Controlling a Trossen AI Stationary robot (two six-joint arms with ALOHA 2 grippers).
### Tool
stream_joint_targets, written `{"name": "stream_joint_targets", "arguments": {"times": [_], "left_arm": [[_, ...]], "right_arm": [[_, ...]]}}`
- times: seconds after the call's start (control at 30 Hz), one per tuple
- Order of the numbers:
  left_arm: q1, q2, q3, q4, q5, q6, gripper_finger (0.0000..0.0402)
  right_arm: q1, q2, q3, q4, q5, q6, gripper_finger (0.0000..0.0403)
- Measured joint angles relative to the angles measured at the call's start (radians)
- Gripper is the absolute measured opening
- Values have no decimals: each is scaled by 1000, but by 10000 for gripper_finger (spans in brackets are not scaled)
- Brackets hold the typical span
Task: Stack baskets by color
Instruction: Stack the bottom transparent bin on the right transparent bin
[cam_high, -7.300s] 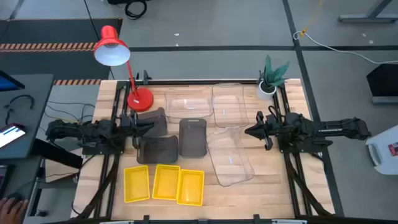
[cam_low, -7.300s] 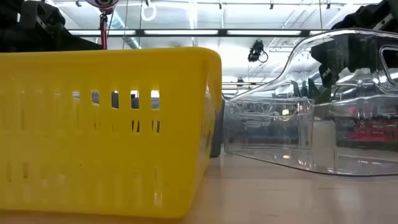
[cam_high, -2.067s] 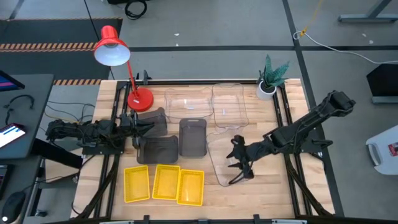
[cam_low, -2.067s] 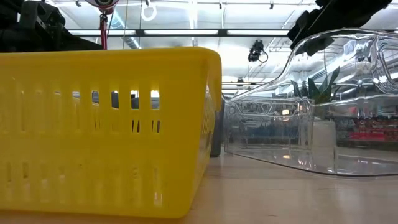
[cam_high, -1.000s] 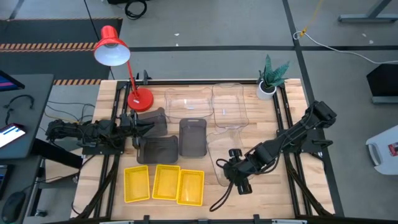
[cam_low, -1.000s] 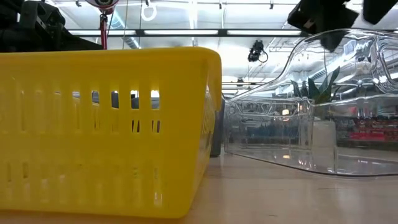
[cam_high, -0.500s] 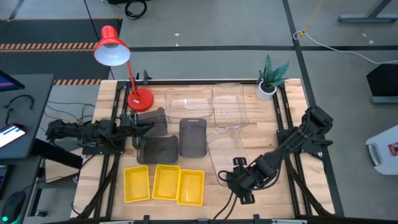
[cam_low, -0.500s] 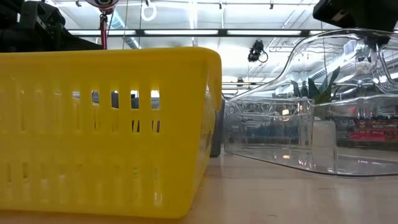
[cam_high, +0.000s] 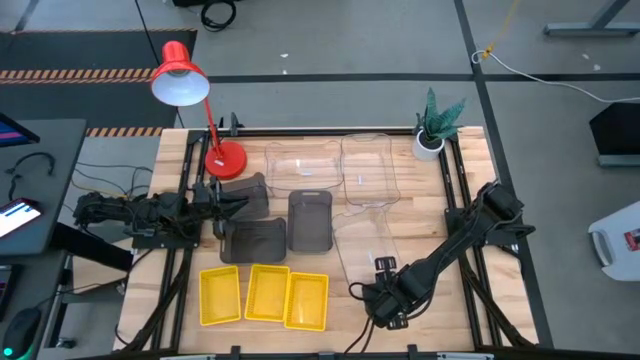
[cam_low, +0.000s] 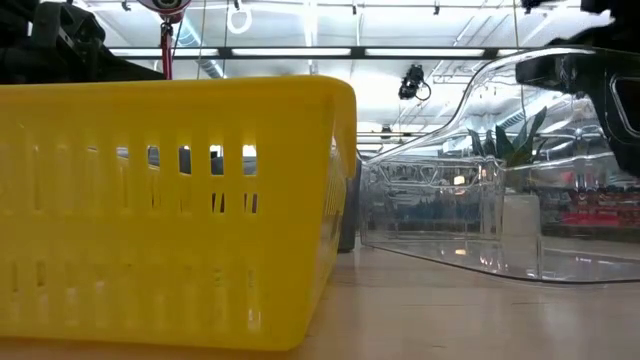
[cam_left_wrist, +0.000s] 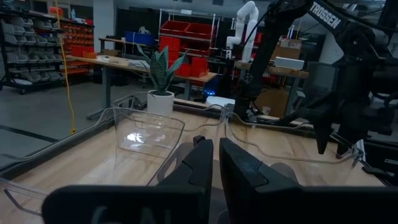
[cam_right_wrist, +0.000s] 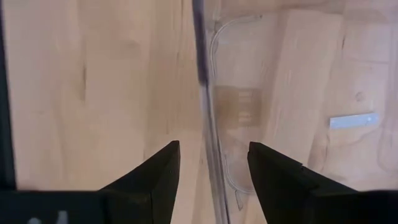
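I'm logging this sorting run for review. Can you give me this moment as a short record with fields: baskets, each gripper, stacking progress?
yellow baskets: three side by side at the table's near edge, unstacked
grey baskets: three left of centre, not one pile
clear baskets: several, one nearest the right arm
right gripper: open, fingers straddling that clear basket's near rim, not closed on it
left gripper: shut, empty, waiting at the table's left side
progress: no colour fully stacked
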Motion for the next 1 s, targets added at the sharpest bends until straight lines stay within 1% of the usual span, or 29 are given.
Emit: {"name": "stream_joint_targets", "arguments": {"times": [0.1, 0.2, 0.3, 0.47, 0.5, 0.6, 0.7, 0.83, 0.93, 1.0], "left_arm": [[0, 0, 0, 0, 0, 0, 30], [0, 0, 0, -1, 0, 0, 32], [0, 0, 0, 2, 0, 0, 36], [0, 0, 0, 0, 0, 0, 38], [0, 0, 0, 0, 0, 0, 38], [0, 0, 0, 0, 0, 0, 35], [0, 0, 0, 0, 0, 0, 32], [0, 0, 0, 1, 0, 0, 30], [0, 0, 0, 0, 0, 0, 32], [0, 0, 0, -1, 0, 0, 35]], "right_arm": [[-5, 2, -1, 6, 0, -3, 171], [-7, 1, -1, 1, -4, -3, 141], [-11, 1, -1, 0, -27, -5, 101], [-13, 1, -1, 5, -63, -18, 20], [-13, 0, -1, 5, -66, -21, 13], [-14, -4, 1, -6, -94, 6, 16], [-17, -8, 36, -63, -104, 26, 20], [-10, -9, 124, -200, -78, 30, 7], [-3, -9, 199, -268, -71, 32, 10], [2, -9, 249, -326, -47, 29, 11]]}}
